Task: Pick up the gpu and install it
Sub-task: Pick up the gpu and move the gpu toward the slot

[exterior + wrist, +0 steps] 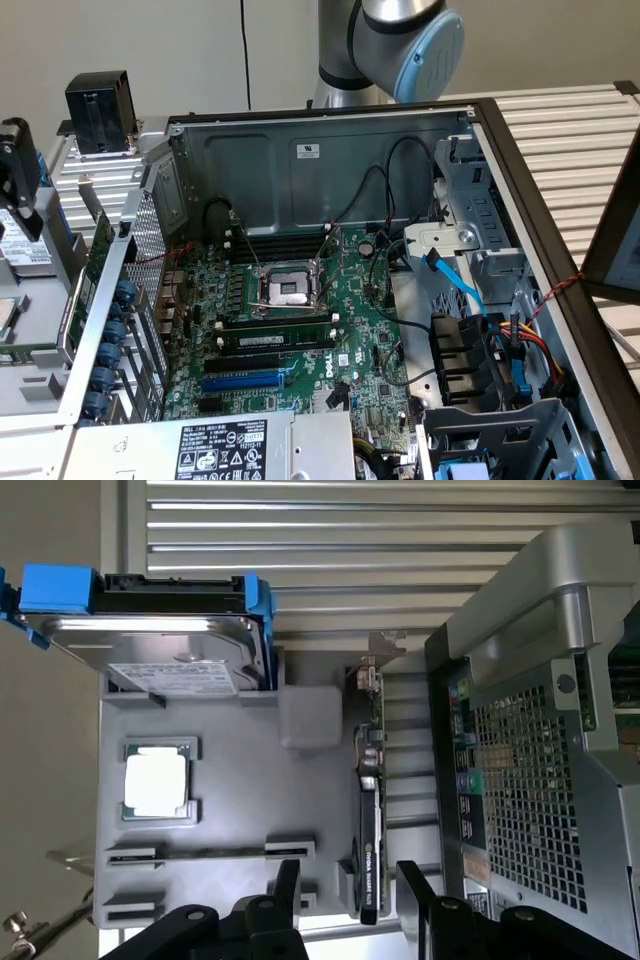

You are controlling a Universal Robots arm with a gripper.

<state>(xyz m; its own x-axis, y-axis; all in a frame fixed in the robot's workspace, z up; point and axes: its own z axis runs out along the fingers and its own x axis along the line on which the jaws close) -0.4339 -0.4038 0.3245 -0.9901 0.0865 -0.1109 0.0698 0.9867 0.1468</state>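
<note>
Gpu (368,810) on edge in gray tray (230,780), between wide-apart jaws of gripper (348,872).

Even soft light; glare whitens processor chip (155,783).

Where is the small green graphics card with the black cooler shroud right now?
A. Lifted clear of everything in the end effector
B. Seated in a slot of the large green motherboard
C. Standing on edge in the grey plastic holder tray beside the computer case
C: the wrist view shows the small green, black-shrouded gpu on edge in the grey plastic holder tray beside the perforated metal case. The open end effector straddles its end, not clamped.
</note>
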